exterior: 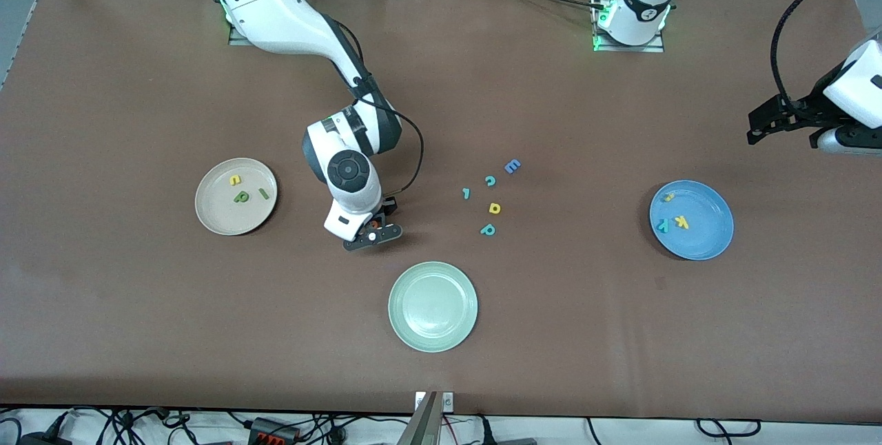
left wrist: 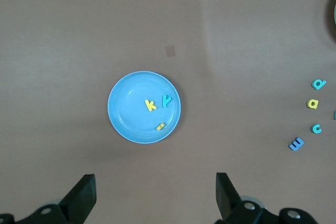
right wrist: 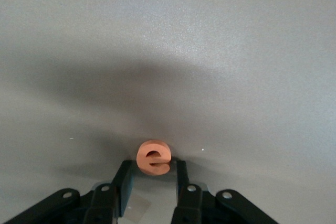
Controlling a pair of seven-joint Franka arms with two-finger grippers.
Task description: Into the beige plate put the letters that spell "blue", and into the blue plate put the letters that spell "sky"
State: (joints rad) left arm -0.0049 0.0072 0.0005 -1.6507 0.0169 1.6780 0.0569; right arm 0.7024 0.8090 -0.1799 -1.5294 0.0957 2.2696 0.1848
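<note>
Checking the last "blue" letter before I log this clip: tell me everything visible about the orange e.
The orange e is a small, thick lowercase letter, rounded, with a matte, foam-like look. It stands upright between the two fingers of the right gripper, which are part open around it. The front view hardly shows it, only a speck of orange at the gripper. It is above bare brown table, between the beige plate and the pale green plate. Whether it touches the table cannot be told.
</note>
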